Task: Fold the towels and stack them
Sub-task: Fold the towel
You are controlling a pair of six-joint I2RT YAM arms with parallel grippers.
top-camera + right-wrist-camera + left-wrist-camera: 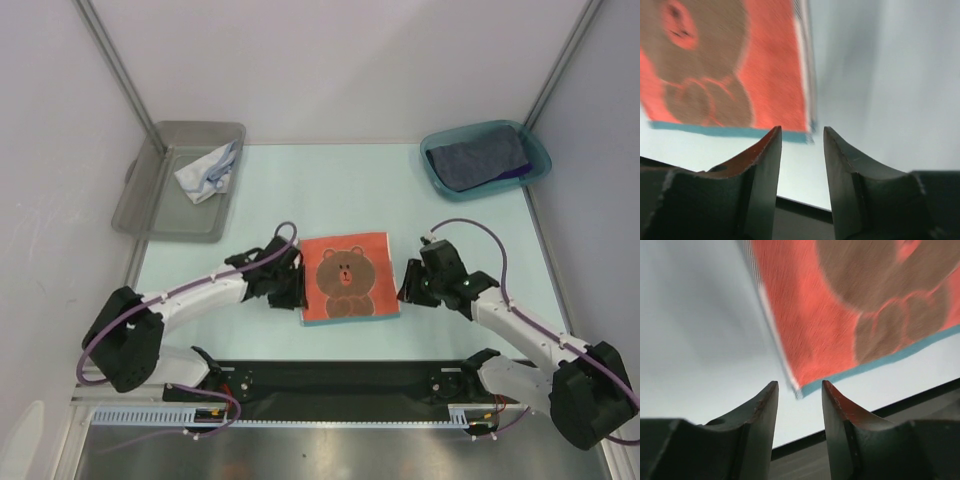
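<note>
as both tools gape, towel lies between.

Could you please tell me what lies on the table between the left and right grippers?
The orange-red towel with the brown bear print lies flat between the left gripper and the right gripper, clearest in the top external view.

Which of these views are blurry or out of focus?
Top external: sharp and evenly lit, the orange-red towel crisp. Left wrist: towel smeared and soft, the left fingers sharper. Right wrist: same blur on the towel's bear print and edge.
</note>
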